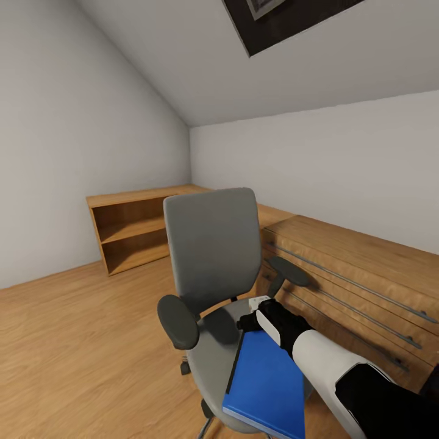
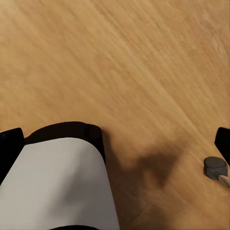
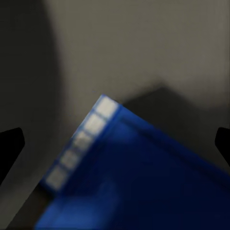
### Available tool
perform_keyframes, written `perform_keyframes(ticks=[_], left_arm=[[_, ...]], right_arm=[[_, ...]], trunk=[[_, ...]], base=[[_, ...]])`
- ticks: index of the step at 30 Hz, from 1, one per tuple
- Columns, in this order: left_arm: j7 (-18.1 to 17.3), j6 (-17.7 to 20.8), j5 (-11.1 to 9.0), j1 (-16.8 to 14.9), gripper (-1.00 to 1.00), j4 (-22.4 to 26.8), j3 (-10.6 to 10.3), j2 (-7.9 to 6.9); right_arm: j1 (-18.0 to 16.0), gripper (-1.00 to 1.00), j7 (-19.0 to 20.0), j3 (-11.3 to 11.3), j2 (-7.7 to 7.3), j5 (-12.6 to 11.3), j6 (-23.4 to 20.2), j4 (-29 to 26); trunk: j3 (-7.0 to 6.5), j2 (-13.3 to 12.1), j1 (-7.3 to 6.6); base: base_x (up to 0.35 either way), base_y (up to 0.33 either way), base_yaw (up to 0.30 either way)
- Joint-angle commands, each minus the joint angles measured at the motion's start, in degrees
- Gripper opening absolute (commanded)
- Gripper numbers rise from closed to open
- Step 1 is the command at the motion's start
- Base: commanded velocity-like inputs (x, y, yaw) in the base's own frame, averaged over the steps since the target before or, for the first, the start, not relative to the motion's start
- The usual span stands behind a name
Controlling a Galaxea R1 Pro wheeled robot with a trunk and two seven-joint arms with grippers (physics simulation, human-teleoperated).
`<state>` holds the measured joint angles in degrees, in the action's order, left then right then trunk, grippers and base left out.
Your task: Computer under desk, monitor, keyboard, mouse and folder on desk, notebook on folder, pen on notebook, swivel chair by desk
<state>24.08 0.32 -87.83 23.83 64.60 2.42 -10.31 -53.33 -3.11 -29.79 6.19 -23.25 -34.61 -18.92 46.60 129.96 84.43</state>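
Right hand (image 1: 251,319) spread wide, hovering at far edge of blue folder (image 1: 268,381) on swivel chair (image 1: 213,256) seat; left hand's spread: cannot tell.

You see the blue folder (image 1: 268,384) lying flat on the grey swivel chair (image 1: 213,244) seat, overhanging its front edge.

Three cameras, one high and two low

The head camera looks down at the swivel chair (image 1: 213,268) and folder (image 1: 268,384). The right wrist camera sits very close above that folder (image 3: 143,177). The left wrist camera faces the wood floor (image 2: 120,57).
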Motion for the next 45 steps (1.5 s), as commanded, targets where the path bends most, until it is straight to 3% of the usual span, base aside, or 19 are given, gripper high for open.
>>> perform_keyframes(ticks=[1, 36, 45], left_arm=[[0.3, 0.0, -0.3, 0.0, 1.00, 0.0, 0.0, 0.03], [0.4, 0.0, -0.3, 0.0, 1.00, -0.4, -0.1, 0.29], [0.4, 0.0, -0.2, 0.0, 1.00, -0.5, -0.1, 0.08]], right_arm=[[0.0, 1.00, -0.3, -0.4, -0.03, -0.6, -0.2, -0.1], [0.1, 1.00, -0.3, -0.3, -0.24, -0.7, 0.1, -0.6], [0.7, 1.00, -0.2, 0.4, -0.77, -0.9, 10.5, -4.8]], trunk=[[0.05, 0.0, -0.01], [0.05, 0.0, -0.01], [0.05, 0.0, -0.01]], base=[[-0.011, 0.000, 0.000], [-0.044, 0.000, 0.000], [0.000, 0.000, 0.000]])
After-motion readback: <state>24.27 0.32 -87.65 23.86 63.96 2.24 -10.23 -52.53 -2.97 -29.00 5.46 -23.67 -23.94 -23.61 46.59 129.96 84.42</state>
